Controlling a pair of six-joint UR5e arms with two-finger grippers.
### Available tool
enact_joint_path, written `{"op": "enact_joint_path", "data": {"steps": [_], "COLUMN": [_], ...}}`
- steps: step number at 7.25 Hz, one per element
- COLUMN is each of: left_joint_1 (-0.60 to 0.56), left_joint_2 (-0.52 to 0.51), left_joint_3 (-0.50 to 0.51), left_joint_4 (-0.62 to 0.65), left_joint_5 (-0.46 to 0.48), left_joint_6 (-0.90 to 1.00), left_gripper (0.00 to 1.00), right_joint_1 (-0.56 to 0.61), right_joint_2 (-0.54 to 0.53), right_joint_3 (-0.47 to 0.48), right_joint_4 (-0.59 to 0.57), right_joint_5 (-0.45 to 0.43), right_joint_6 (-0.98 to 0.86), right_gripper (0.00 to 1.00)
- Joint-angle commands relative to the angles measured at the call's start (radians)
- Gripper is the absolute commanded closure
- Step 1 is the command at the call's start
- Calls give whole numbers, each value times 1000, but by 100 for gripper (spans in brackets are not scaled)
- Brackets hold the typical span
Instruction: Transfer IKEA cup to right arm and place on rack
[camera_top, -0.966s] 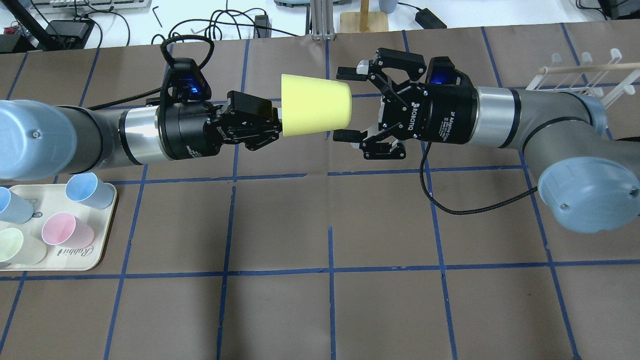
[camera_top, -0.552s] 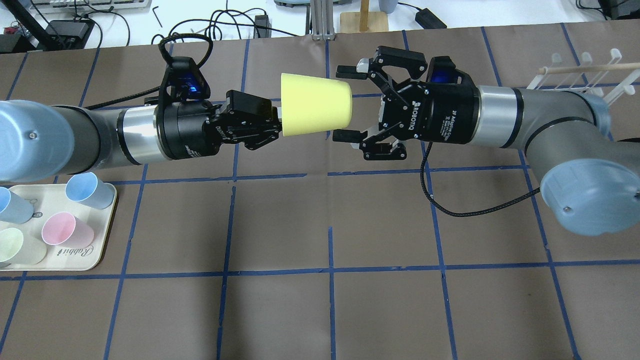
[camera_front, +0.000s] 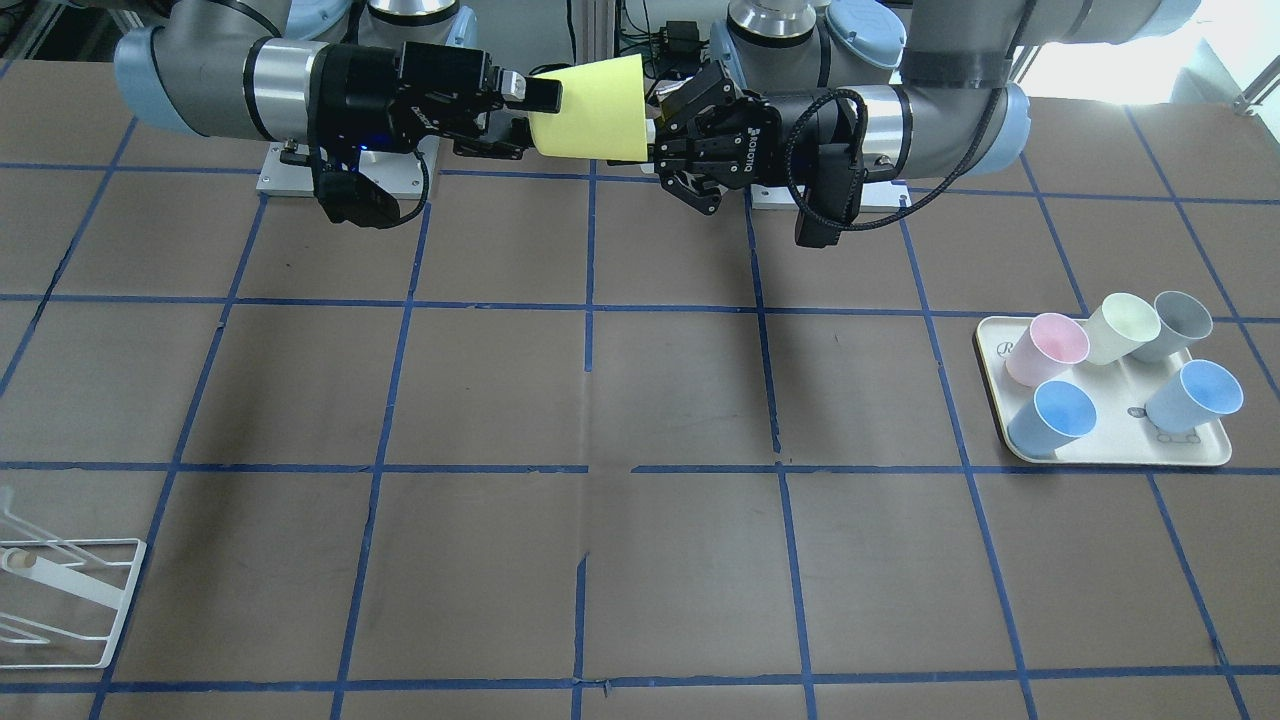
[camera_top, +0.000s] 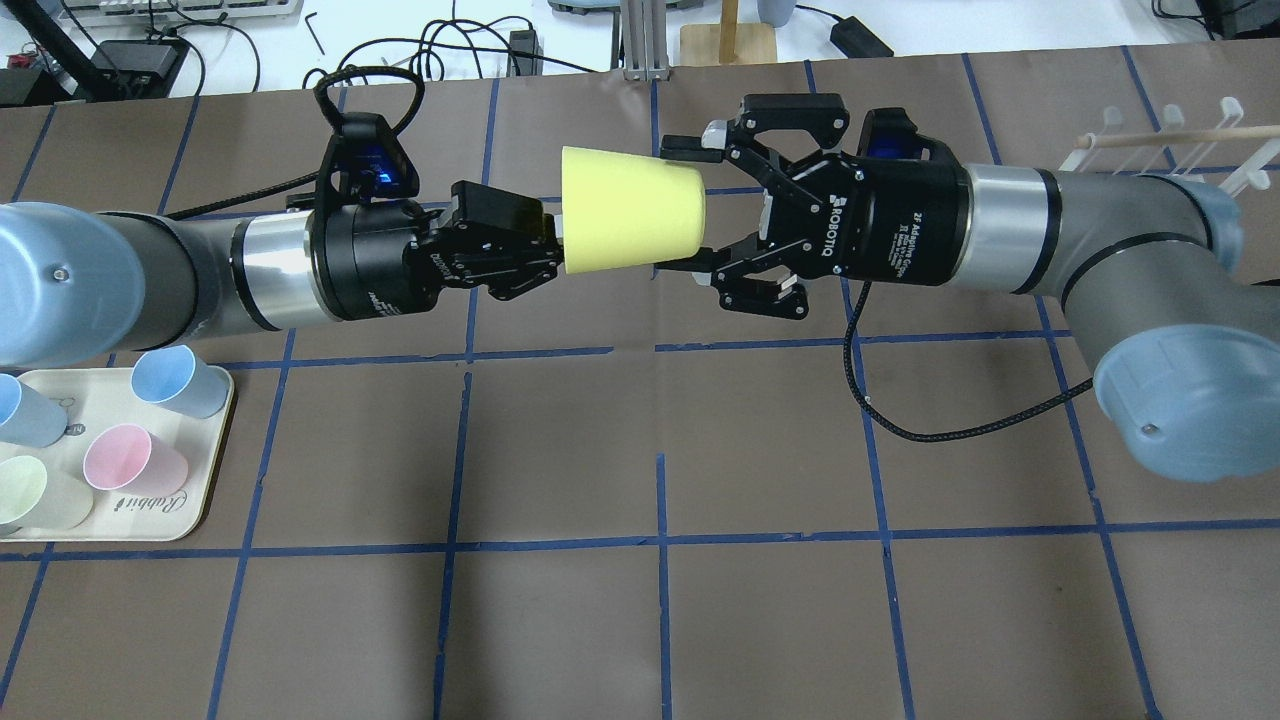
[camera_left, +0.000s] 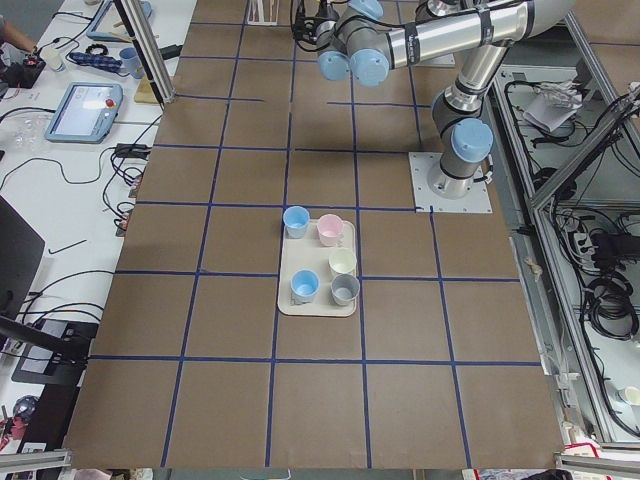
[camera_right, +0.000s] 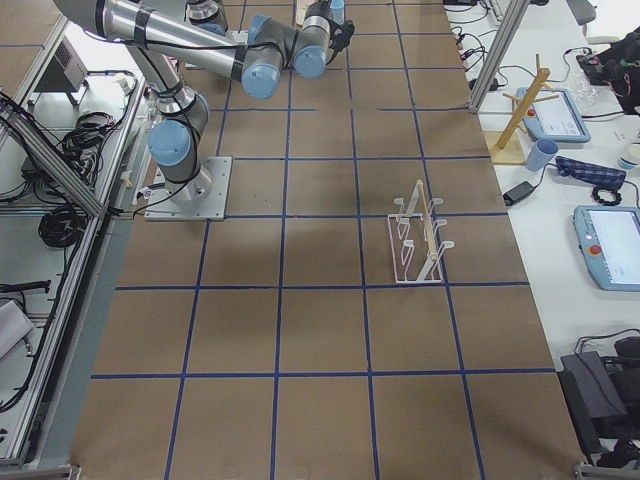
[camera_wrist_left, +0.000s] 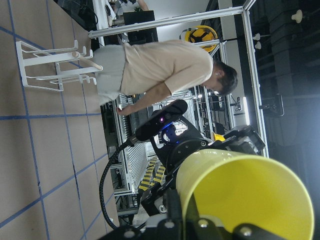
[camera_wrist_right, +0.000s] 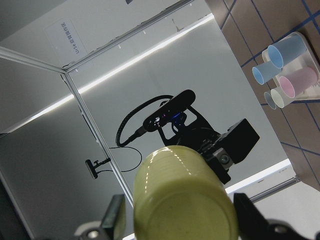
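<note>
The yellow IKEA cup (camera_top: 630, 210) lies horizontal in the air over the table's far middle. My left gripper (camera_top: 552, 242) is shut on its rim at the wide end. My right gripper (camera_top: 683, 208) is open, with one finger on each side of the cup's closed base end, close to its wall. In the front-facing view the cup (camera_front: 592, 120) sits between the right gripper (camera_front: 533, 122) and the left gripper (camera_front: 655, 140). The right wrist view shows the cup's base (camera_wrist_right: 185, 200) between its fingers (camera_wrist_right: 112, 216). The white wire rack (camera_top: 1165, 150) stands at the far right.
A cream tray (camera_top: 205, 480) with several pastel cups sits at the left near the left arm's elbow. A black cable (camera_top: 930, 425) hangs from the right wrist in a loop. A person (camera_wrist_left: 160, 70) stands beyond the rack (camera_wrist_left: 55, 70) in the left wrist view.
My right gripper has begun to close, and its open fingers still straddle the cup's base end. The left gripper and the cup have barely moved.
</note>
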Motion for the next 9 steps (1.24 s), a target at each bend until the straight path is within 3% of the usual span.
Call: {"op": "enact_joint_path", "data": {"steps": [1, 3, 4, 6, 7, 9], "left_joint_1": [0, 0, 0, 0, 0, 8], "left_joint_2": [2, 2, 2, 2, 3, 5], "left_joint_3": [1, 1, 0, 3, 4, 15], "left_joint_4": [0, 0, 0, -1, -1, -3], "left_joint_5": [1, 1, 1, -1, -2, 1], "left_joint_6": [1, -1, 1, -14, -14, -21], "left_gripper": [100, 100, 89, 21, 16, 15], "right_joint_1": [0, 0, 0, 0, 0, -2], "right_joint_2": [-1, -1, -1, -1, -1, 0], "right_joint_3": [-1, -1, -1, -1, -2, -2], "right_joint_4": [0, 0, 0, 0, 0, 0], "right_joint_5": [0, 0, 0, 0, 0, 0], "right_joint_6": [5, 5, 5, 5, 5, 5], "right_gripper": [34, 39, 40, 40, 41, 41]}}
